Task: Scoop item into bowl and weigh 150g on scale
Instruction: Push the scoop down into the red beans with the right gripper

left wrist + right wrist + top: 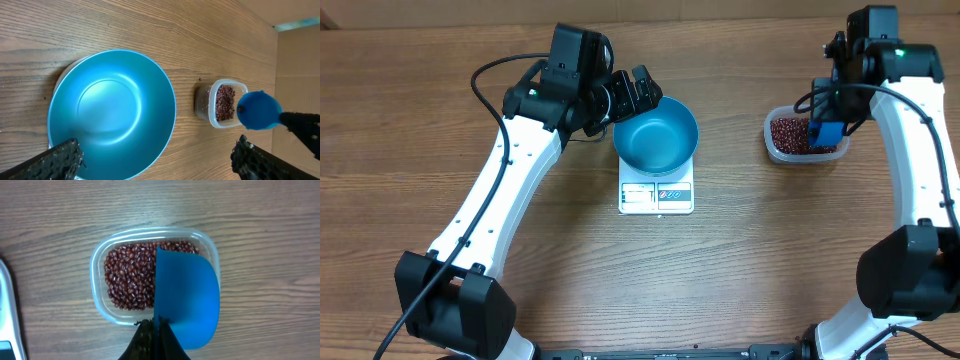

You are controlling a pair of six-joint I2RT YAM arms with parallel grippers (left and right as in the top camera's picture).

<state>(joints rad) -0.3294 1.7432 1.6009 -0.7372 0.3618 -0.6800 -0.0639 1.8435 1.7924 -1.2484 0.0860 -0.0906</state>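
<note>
The blue bowl (656,134) stands empty on the white scale (656,196). My left gripper (642,98) hovers at the bowl's back-left rim, open, with nothing between its fingers. In the left wrist view the bowl (111,114) fills the left half, and one jaw of the left gripper (157,150) is over it. The red-brown beans (790,133) lie in a clear tub (772,145) at the right. My right gripper (827,122) is shut on the handle of a small blue scoop (187,300), which hangs over the right part of the beans (130,277).
The scale's edge (7,315) shows at the left of the right wrist view. The tub (216,120) and the scoop (257,110) appear in the left wrist view beyond the bowl. Bare wooden table (740,270) surrounds everything.
</note>
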